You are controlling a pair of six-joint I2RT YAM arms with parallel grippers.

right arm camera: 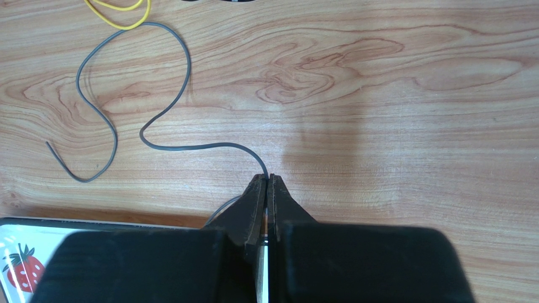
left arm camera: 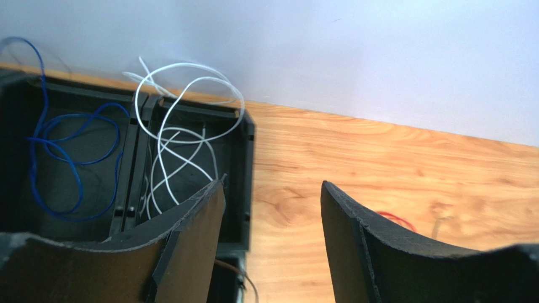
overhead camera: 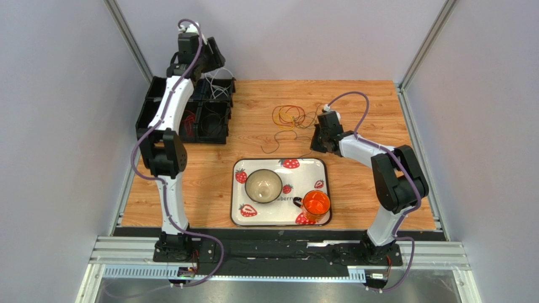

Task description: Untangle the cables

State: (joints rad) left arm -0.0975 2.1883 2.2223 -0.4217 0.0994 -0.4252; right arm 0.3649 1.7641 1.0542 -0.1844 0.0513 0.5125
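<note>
- Our left arm (overhead camera: 166, 120) stands tall, bends at the elbow and reaches far to the back corner.
- The left pincer (left arm camera: 272, 246) hangs up high and tips down. Its two black fingers (left arm camera: 190, 246) stand wide apart, and nothing is between them.
- Just past its left finger sits a black plastic box with walls inside (left arm camera: 248, 158).
- A thin white looped cable (left arm camera: 183, 64) lies in the box part nearest that finger. Some of its loops stick up over the rim.
- A thin blue looped cable (left arm camera: 76, 116) lies in the next part, further to the left of the pincer.
- Our right arm (overhead camera: 395, 177) bends up at the elbow and reaches low toward the middle of the brown wooden table (right arm camera: 379, 95).
- The right pincer (right arm camera: 266, 184) is down by the table. Its jaws are pressed tight on a thin grey cable (right arm camera: 190, 148).
- The grey cable wiggles away in front of the pincer, off to its left, flat on the wood.
- A thin yellow cable loop (right arm camera: 123, 26) lies further out, past the grey one.
- A small pile of thin tangled cables (overhead camera: 291, 117) lies near the right pincer, in front of it.
- A white tray with red strawberries (overhead camera: 322, 165) sits just behind the pincer.
</note>
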